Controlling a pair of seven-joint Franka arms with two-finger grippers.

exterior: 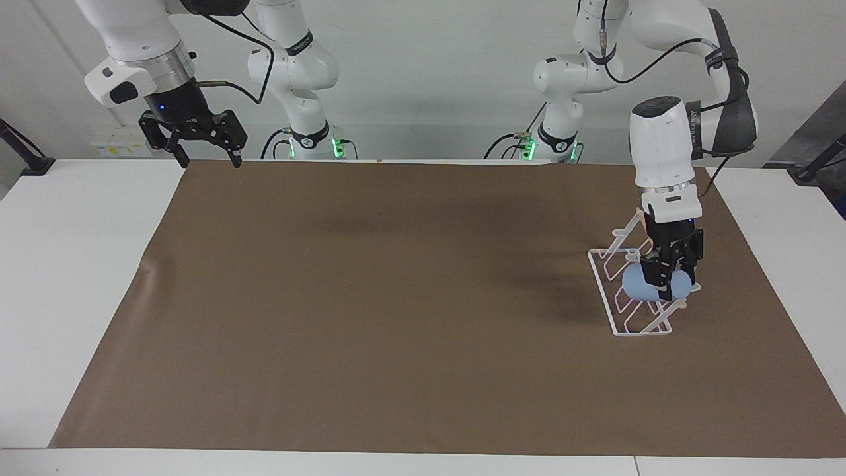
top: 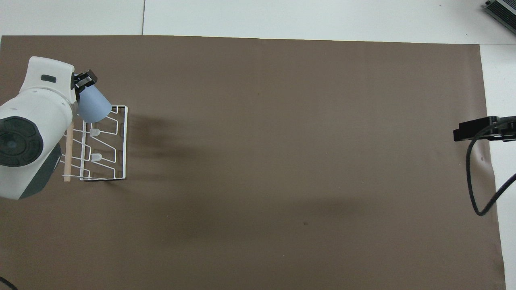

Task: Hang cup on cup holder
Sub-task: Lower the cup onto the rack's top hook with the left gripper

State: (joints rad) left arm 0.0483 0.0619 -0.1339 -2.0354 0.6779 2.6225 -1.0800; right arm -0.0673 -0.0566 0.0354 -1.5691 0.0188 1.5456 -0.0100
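Note:
The light-blue cup [exterior: 636,284] lies tilted on its side in my left gripper [exterior: 666,287], rim toward the prongs of the cup holder [exterior: 612,311]. The gripper is shut on the cup. The white wire rack with its wooden dowel stands at the left arm's end of the table. In the overhead view the cup [top: 93,108] sits over the rack's [top: 121,141] end prong farthest from the robots, with the left gripper [top: 83,80] at its base. I cannot tell whether the prong is inside the cup. My right gripper [exterior: 210,158] is open and empty, raised over the mat's corner at the right arm's end.
A brown mat [exterior: 396,297] covers most of the white table [exterior: 73,264]. The right gripper's tip [top: 475,129] and a black cable [top: 471,181] show at the mat's edge in the overhead view.

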